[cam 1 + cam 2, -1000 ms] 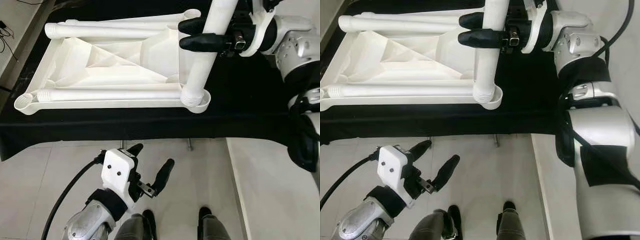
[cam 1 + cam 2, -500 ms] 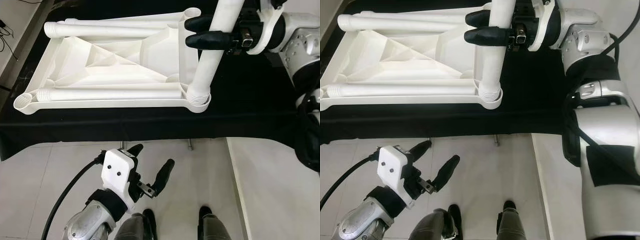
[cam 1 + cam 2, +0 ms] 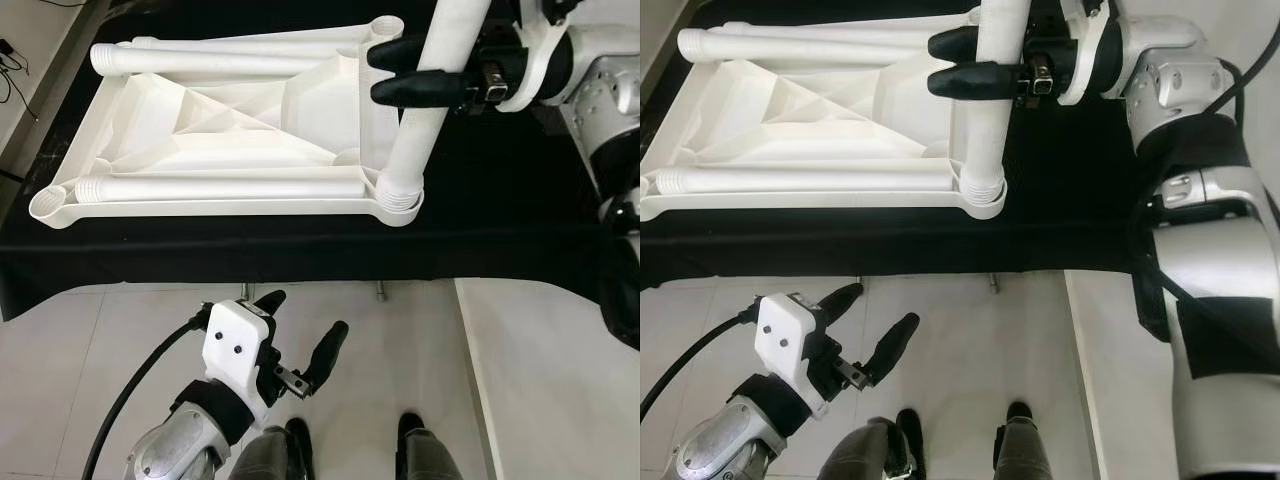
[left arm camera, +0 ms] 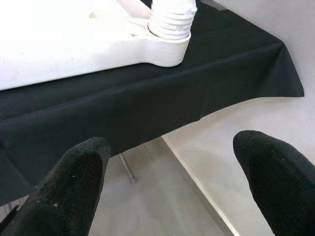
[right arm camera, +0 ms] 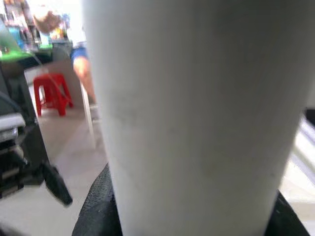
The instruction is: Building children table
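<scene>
Gripping a smooth white leg (image 3: 432, 95), apparently threaded below, the right claw (image 3: 400, 70) clamps.

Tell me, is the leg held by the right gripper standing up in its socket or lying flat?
Standing up, slightly tilted. The leg has its threaded end in the tabletop's corner socket, with the right gripper clamped around it.

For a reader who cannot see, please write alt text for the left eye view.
The right gripper is shut on a white table leg, held upright with its threaded end in the near right corner socket of an upturned white tabletop on a black-covered table. The left gripper, jaws open, hangs idle over the tiled floor.
</scene>
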{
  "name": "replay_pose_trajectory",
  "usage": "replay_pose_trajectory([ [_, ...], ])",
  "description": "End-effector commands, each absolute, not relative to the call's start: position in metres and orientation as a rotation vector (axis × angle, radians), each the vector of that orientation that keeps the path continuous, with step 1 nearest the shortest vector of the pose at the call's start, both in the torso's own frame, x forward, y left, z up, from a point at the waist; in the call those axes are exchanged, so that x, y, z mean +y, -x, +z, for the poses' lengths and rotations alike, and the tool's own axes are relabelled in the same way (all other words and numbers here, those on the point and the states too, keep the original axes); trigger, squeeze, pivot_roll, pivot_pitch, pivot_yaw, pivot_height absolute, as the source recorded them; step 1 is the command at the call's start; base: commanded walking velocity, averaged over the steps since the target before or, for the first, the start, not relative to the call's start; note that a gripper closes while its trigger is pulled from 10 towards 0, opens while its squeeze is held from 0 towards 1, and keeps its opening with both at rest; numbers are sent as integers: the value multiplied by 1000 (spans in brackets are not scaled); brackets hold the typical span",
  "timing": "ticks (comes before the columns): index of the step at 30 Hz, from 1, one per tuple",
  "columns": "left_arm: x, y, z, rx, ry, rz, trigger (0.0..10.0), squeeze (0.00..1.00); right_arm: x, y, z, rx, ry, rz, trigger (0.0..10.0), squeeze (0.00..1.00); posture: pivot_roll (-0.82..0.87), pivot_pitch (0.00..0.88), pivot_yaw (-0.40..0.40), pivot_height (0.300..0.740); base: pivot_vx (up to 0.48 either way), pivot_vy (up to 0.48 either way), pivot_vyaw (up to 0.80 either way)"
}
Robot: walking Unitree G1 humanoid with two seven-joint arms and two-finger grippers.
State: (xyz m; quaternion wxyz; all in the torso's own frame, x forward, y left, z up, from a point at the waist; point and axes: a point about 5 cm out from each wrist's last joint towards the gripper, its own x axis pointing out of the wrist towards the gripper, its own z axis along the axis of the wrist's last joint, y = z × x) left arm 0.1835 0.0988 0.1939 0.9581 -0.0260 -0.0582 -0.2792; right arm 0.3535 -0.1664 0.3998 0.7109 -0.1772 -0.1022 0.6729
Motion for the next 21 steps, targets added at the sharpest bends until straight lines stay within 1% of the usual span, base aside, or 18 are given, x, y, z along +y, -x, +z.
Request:
replay_pose_trajectory([
  [1,99,-180,192,-98,43,-577,10000,0,-163,-360,373,-81,355,1526,10000,0,14,378,111,740,0,0,0],
  [8,100,-180,192,-100,42,-575,10000,0,-161,-359,370,-58,362,1538,10000,0,12,380,109,740,0,0,0],
  [14,100,-181,193,-103,44,-574,10000,0,-152,-357,364,-3,331,1594,10000,0,7,383,106,740,0,0,0],
  [21,100,-181,193,-103,44,-574,10000,0,-145,-361,357,8,327,1604,10000,0,7,385,107,740,0,0,0],
])
